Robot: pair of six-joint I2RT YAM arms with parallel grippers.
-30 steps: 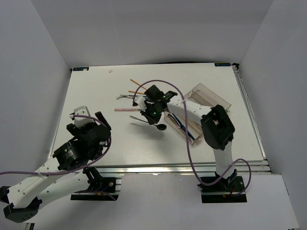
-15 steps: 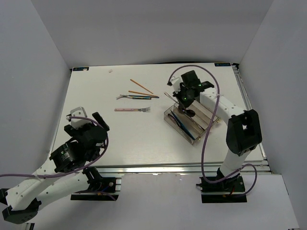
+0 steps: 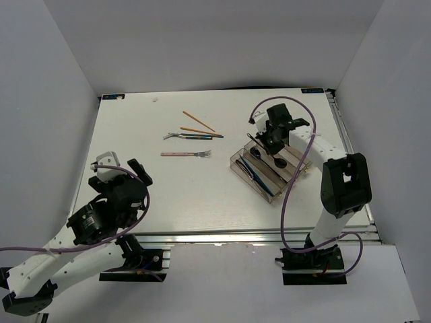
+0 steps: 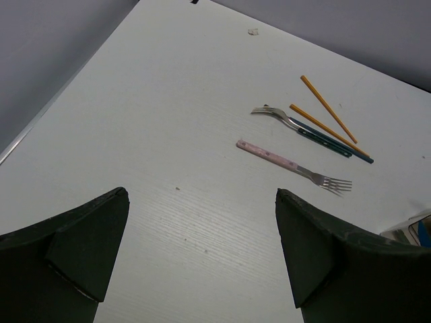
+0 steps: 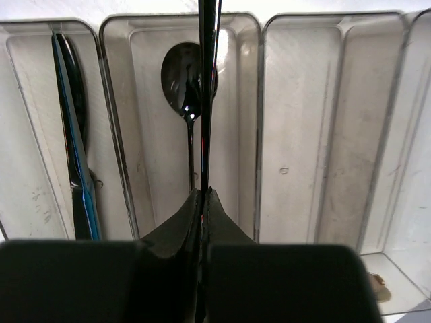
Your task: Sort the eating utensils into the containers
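Right gripper (image 3: 264, 139) is over the far end of the clear plastic divided organizer tray (image 3: 269, 192), with a slim black utensil (image 3: 253, 141) at its tips. The tray sits angled on the white table (image 3: 135, 128), a blue knife (image 3: 259, 176) in a near compartment. Loose, left of the tray: two orange chopsticks (image 3: 199, 121), a silver fork (image 3: 174, 135), a pink-handled fork (image 3: 183, 154). Left gripper (image 3: 138, 173) is at the near left, well apart from them all.

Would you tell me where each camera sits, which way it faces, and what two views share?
Top external: above and behind the bases, looking down on the table; left arm, right arm show.
Left wrist: high over the table, facing the pink-handled fork and chopsticks; open left gripper frames it.
Right wrist: straight down into the tray; right gripper shut on a slim dark utensil.
Shared: top and left wrist both show that fork.
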